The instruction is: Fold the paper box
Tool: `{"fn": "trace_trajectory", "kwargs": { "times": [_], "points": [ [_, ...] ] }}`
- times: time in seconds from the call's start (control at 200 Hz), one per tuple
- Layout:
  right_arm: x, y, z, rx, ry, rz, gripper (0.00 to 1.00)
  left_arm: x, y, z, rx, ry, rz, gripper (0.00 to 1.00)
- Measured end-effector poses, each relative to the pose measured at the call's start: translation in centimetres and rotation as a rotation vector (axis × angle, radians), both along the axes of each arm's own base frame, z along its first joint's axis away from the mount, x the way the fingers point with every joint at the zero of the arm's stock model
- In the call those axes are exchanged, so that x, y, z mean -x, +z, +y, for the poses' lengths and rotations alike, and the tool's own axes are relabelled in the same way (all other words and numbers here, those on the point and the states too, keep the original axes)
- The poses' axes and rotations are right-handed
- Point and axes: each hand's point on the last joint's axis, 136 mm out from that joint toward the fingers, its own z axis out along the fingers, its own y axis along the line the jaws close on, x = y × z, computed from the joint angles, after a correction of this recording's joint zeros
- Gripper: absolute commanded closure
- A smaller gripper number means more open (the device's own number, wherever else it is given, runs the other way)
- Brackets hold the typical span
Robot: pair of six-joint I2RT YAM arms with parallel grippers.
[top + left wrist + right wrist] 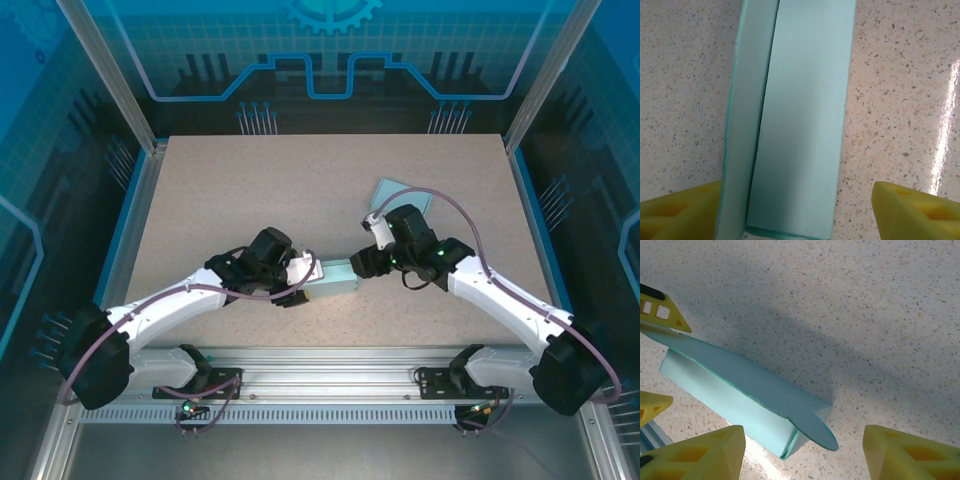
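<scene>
Lying flat, paper box (339, 276) runs left-right.

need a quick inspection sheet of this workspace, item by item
surface: speckled beige table, no spills seen
job's things: teal paper box, partly folded, lying centre between both grippers, end flap loose
clutter: flat teal sheet far right, apart from the box
grippers: left gripper and right gripper open, jaws straddling opposite box ends
cables: purple cable looped along each arm
surroundings: aluminium frame, blue printed panels

Teal paper box (740, 395) lies on speckled table (865, 315), ahead of yellow fingers (700, 452)
</scene>
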Motion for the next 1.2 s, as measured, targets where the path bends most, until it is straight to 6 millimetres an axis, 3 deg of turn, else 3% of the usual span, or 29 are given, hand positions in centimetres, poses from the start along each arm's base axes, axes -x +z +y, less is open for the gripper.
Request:
{"fn": "trace_trajectory", "kwargs": {
  "times": [0.36, 0.67, 0.76, 0.865, 1.201],
  "points": [
    [0.1, -1.3, 0.7, 0.029, 0.026, 0.028, 0.49, -1.2, 0.6, -0.9, 0.042, 0.014, -0.042, 0.29],
    [0.1, -1.9, 0.7, 0.034, -0.013, 0.055, 0.64, -1.4, -0.5, -1.0, 0.031, 0.030, -0.009, 0.43],
    [0.1, -2.0, 0.8, 0.030, -0.024, 0.061, 0.71, -1.4, -0.8, -1.0, 0.030, 0.036, 0.000, 0.51],
    [0.0, -2.0, 0.7, 0.029, -0.046, 0.066, 0.74, -1.4, -0.7, -1.1, 0.035, 0.037, -0.002, 0.58],
    [0.2, -1.9, 1.1, 0.012, -0.103, 0.082, 0.84, -1.5, -0.7, -1.4, 0.053, 0.047, 0.009, 0.59]
  ]
}}
